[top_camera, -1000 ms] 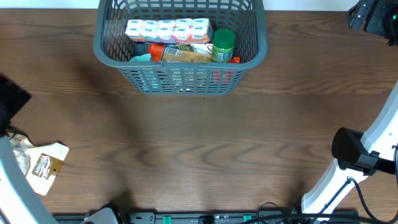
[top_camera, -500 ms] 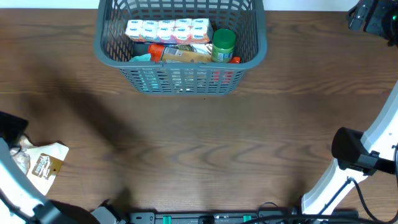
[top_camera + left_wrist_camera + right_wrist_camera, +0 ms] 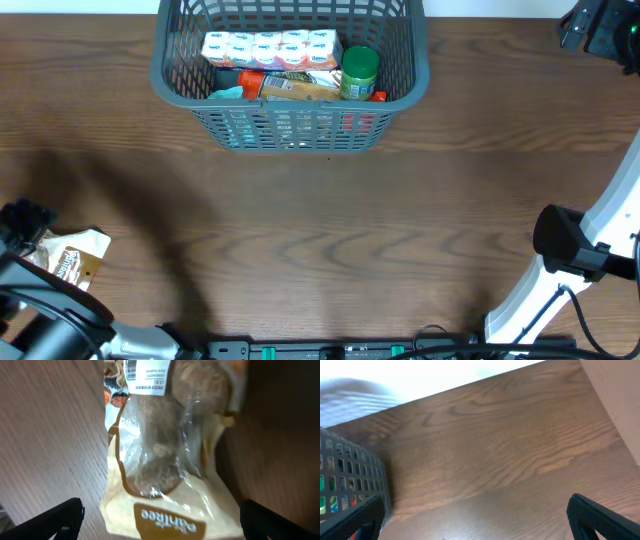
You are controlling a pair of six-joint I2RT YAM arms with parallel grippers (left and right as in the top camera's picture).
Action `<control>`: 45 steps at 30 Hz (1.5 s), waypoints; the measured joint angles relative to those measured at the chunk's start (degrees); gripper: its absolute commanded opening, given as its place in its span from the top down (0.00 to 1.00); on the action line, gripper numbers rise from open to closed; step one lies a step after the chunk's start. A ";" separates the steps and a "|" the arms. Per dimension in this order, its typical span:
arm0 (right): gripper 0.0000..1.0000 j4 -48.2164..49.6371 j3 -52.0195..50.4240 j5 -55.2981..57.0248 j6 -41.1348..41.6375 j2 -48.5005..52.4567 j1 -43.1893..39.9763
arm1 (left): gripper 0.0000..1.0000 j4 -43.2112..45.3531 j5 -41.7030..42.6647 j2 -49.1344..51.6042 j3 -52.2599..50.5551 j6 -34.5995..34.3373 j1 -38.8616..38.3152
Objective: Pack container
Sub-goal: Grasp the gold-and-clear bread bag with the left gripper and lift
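Note:
The dark grey lattice container (image 3: 290,128) stands at the far middle of the table and holds several grocery items; a corner of it shows in the right wrist view (image 3: 350,485). A cream and brown bag with a clear window of brown pieces (image 3: 72,256) lies flat at the table's left edge. My left gripper (image 3: 22,222) hangs right over it, open, one finger on each side of the bag (image 3: 165,475), not closed on it. My right gripper (image 3: 475,525) is open and empty above bare wood at the far right, beside the container.
In the container lie a white multipack with blue print (image 3: 270,47), a green-lidded jar (image 3: 360,70), a red-capped bottle (image 3: 290,85) and a teal item (image 3: 226,92). The right arm's white base (image 3: 560,270) stands at the near right. The table's near edge runs close to the bag.
My left gripper has come down from above the table's left edge onto the bag, now straddling it. The bag, the container and the right arm have not moved.

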 measured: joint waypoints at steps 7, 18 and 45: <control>0.01 -0.02 0.00 0.00 0.00 -0.02 0.00 | 0.02 3.56 1.03 6.03 0.00 3.41 0.96; 0.01 -0.83 0.00 0.02 0.00 -0.02 0.00 | 0.01 9.09 4.11 12.33 0.02 9.11 0.96; 0.01 -0.81 0.00 0.00 0.02 -0.02 0.00 | 0.94 4.00 14.43 7.06 0.63 11.78 -5.27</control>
